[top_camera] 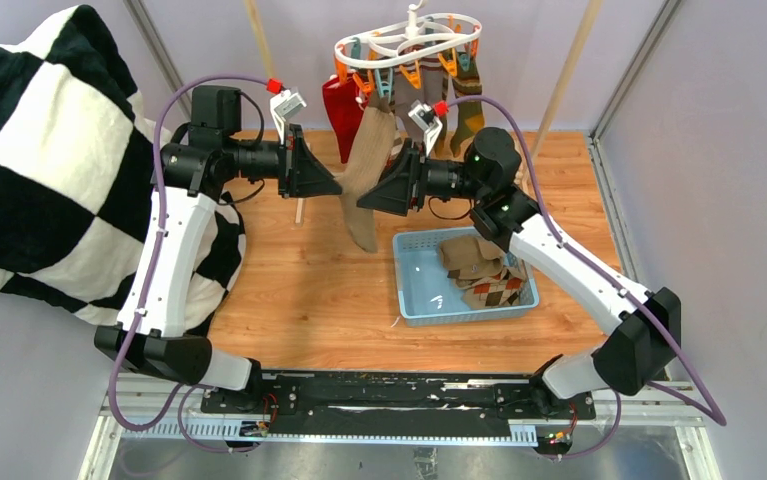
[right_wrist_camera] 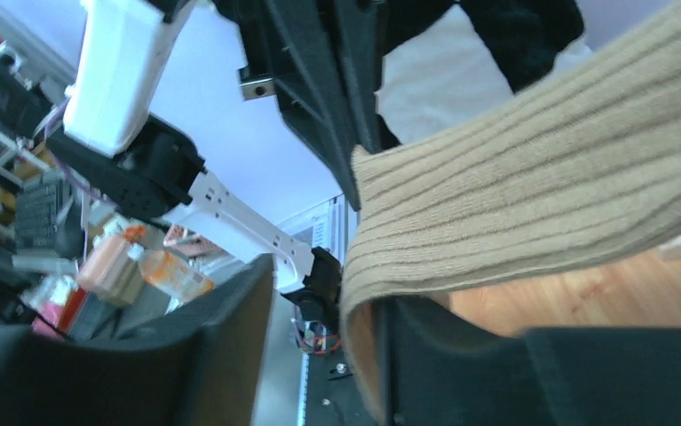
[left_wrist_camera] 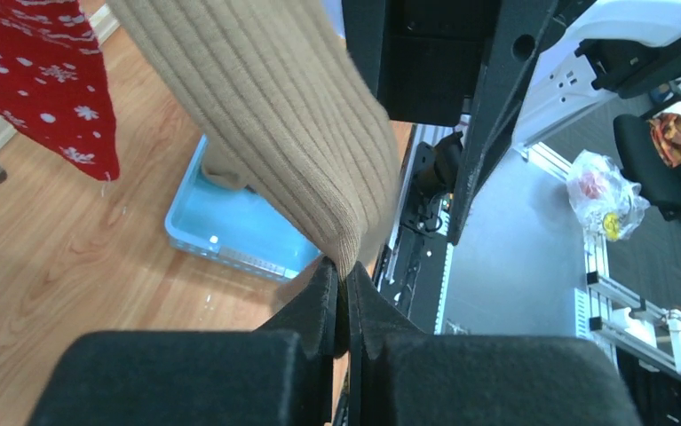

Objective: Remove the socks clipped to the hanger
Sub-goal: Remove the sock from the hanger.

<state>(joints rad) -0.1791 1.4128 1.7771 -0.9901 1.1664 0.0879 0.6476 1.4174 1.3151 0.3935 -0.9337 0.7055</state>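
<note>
The white hanger (top_camera: pixel 409 45) hangs at the back with orange and teal clips. A red snowflake sock (top_camera: pixel 342 115), a long taupe ribbed sock (top_camera: pixel 364 180), a grey sock (top_camera: pixel 406 100) and an olive sock (top_camera: pixel 469 112) dangle from it. My left gripper (top_camera: pixel 337 187) is shut on the taupe sock's edge, pinching the sock (left_wrist_camera: pixel 283 115) right at the fingertips of the gripper (left_wrist_camera: pixel 344 284). My right gripper (top_camera: pixel 364 200) faces it from the other side. Its jaws stand apart around the gripper's middle (right_wrist_camera: pixel 328 288), and the sock (right_wrist_camera: pixel 532 204) drapes against one finger only.
A blue basket (top_camera: pixel 407 300) lies on the wooden table under the right arm, holding an argyle sock (top_camera: pixel 494 290) and a brown sock (top_camera: pixel 464 255). A black-and-white checkered blanket (top_camera: pixel 39 170) fills the left side. Wooden rack poles stand behind the hanger.
</note>
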